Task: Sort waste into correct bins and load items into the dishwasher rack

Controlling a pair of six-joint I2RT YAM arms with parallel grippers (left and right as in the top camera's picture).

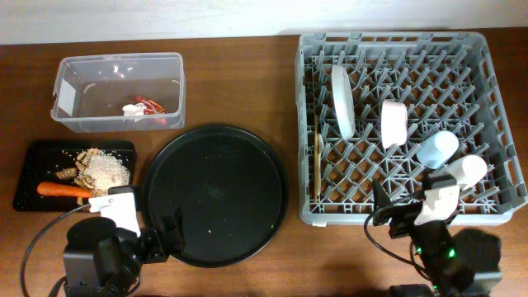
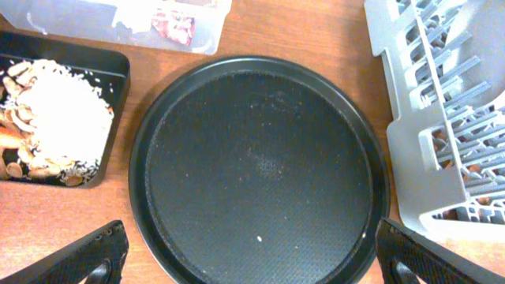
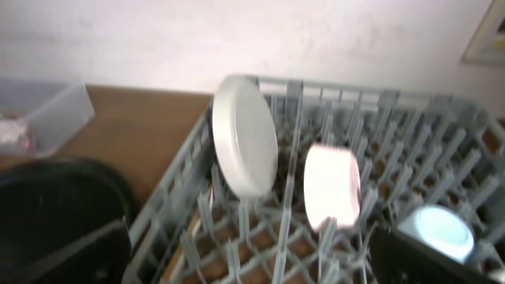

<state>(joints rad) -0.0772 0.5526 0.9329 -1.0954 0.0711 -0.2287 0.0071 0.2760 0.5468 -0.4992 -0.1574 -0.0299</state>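
The clear tub at the back left holds the red wrapper and the white scrap. The shallow black tray holds the food scraps, the carrot and the brown lump. The grey rack holds the upright plate, the bowl, the light-blue cup, the white cup, the spoon and the chopsticks. My left gripper is open and empty over the near edge of the round tray. My right gripper is open and empty at the rack's near edge.
A large round black tray lies between the bins and the rack, with only a few crumbs on it. The rack is close to the round tray's right rim. The wall runs along the table's far edge.
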